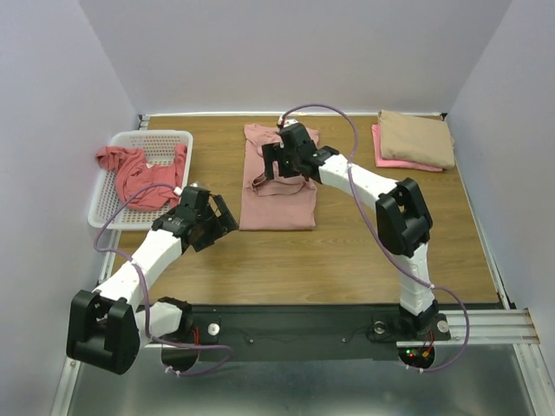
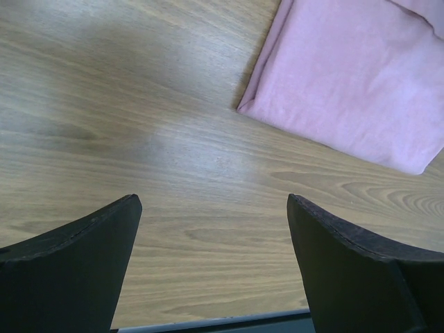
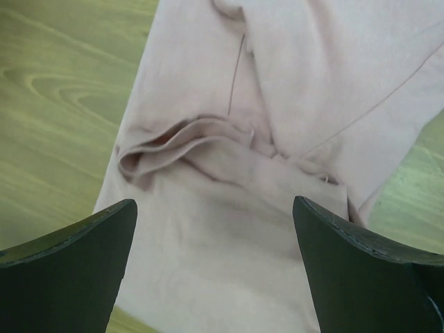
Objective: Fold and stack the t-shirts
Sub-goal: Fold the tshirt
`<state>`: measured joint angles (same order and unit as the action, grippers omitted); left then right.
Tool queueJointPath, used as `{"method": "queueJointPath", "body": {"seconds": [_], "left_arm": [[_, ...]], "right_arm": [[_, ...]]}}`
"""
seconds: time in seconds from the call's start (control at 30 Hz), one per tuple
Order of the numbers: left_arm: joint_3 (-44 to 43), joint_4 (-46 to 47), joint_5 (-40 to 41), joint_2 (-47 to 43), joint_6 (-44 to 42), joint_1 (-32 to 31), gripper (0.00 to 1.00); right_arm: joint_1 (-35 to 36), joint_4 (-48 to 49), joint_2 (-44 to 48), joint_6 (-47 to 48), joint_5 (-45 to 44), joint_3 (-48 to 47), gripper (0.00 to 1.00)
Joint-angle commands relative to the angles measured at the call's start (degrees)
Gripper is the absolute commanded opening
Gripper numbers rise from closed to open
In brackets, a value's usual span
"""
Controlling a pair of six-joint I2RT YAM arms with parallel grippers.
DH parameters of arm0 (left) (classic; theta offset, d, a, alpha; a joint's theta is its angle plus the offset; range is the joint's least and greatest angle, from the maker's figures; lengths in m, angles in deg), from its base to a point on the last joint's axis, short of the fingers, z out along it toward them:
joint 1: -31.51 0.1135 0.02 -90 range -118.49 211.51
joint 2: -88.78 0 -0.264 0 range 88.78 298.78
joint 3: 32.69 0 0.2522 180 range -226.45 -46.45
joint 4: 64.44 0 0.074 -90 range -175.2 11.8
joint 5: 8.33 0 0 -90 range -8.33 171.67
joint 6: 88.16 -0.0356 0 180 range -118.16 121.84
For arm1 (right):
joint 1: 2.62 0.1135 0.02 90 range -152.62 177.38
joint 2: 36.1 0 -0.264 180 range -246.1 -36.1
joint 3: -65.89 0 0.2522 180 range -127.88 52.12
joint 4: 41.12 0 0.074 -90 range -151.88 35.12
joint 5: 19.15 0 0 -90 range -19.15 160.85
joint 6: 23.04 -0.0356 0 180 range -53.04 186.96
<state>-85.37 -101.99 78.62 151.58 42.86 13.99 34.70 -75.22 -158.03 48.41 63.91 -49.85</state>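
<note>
The dusty-pink t-shirt (image 1: 279, 198) lies on the table's middle as a long narrow strip, with bunched folds across its middle. My right gripper (image 1: 280, 165) hovers open over that bunched part; in the right wrist view (image 3: 215, 270) the shirt (image 3: 201, 76) fills the space under the spread jaws. My left gripper (image 1: 217, 225) is open and empty over bare wood, near the shirt's near-left corner (image 2: 354, 83). The coral-red shirt (image 1: 141, 175) lies crumpled in the basket. The tan shirt (image 1: 418, 137) lies folded on the bright pink one (image 1: 392, 159) at the back right.
The white mesh basket (image 1: 104, 206) stands at the table's left edge. Grey walls close in the back and both sides. The black mounting rail (image 1: 295, 321) runs along the near edge. The right arm's cable arcs above the shirt.
</note>
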Motion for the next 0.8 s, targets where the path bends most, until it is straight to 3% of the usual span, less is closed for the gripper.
{"method": "queueJointPath", "body": {"seconds": [0.0,0.1,0.3,0.5,0.57,0.77], "left_arm": [[0.0,3.0,-0.9,0.5,0.2,0.1,0.98],[0.0,4.5,-2.3,1.5,0.1,0.1,0.99],[0.9,9.8,-3.6,4.3,2.1,0.1,0.99],[-0.3,13.1,-4.2,12.4,2.4,0.1,0.95],[0.2,13.9,-4.6,13.9,2.6,0.1,0.91],[0.5,15.4,-4.3,16.0,3.1,0.1,0.89]], "right_arm": [[4.8,2.1,3.7,3.9,2.8,5.7,1.00],[8.5,2.0,1.1,5.3,-5.2,4.9,1.00],[8.5,2.0,-1.6,-2.2,-0.3,4.1,1.00],[8.3,2.1,-4.8,-7.1,-3.9,2.5,1.00],[8.1,2.1,-6.1,-7.5,-5.3,1.2,1.00],[7.2,2.3,-8.3,-7.4,-9.3,-2.3,1.00]]}}
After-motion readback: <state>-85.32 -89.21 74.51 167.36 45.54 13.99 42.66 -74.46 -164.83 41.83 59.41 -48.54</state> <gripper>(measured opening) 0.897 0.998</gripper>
